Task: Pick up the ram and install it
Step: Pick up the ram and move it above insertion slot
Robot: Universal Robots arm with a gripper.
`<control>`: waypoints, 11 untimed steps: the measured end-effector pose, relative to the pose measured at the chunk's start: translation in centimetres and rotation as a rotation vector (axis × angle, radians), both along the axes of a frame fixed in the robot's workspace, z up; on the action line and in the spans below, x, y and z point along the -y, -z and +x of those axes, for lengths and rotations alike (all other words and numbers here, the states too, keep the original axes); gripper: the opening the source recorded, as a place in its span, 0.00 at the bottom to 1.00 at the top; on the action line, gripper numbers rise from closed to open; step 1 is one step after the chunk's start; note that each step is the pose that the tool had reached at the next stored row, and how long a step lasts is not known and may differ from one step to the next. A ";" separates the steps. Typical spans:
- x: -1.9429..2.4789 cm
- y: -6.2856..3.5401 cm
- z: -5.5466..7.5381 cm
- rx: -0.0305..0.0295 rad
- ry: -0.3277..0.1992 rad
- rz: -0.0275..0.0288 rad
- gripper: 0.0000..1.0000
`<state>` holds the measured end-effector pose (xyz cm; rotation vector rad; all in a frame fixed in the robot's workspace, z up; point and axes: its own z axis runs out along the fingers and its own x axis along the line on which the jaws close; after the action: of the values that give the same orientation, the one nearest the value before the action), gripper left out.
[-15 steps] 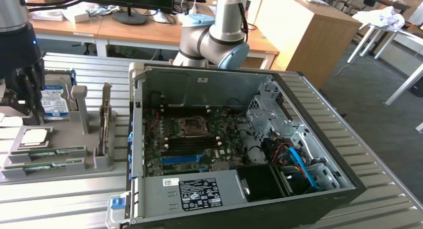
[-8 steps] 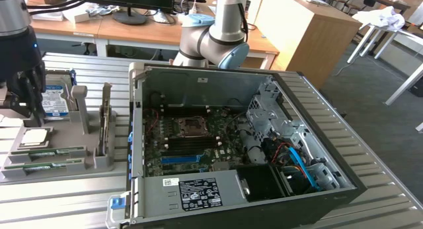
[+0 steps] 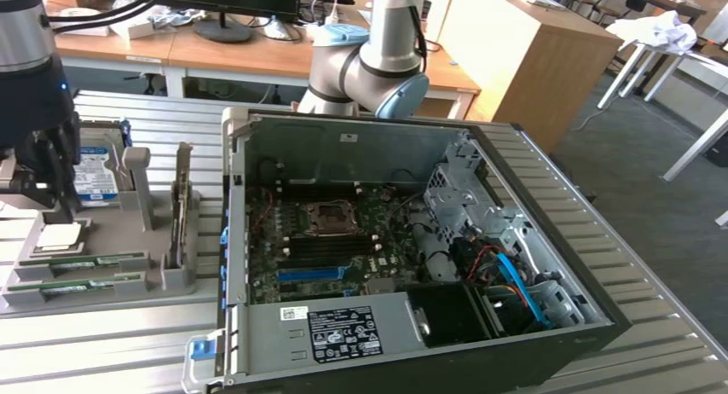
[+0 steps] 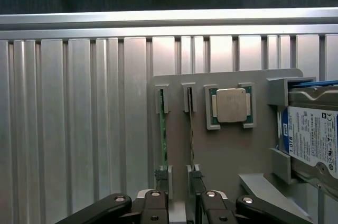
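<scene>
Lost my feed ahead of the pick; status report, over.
Hand open, empty, over the gray holder. Two ram sticks standing on edge in its slots. CPU chip beside them, not in the way.

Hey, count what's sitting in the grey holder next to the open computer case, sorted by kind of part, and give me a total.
Ram sticks: 2
CPU chip: 1
Hard drive: 1
Expansion card: 1
Total: 5
</scene>
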<state>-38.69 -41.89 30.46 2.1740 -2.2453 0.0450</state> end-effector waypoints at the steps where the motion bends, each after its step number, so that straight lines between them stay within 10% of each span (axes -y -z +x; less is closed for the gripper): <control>1: 0.00 0.10 0.0 0.0001 0.000 0.0000 0.30; 11: 0.00 1.19 0.0 0.0000 0.000 0.0000 0.30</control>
<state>-38.69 -41.89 29.27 2.1740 -2.2454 0.0449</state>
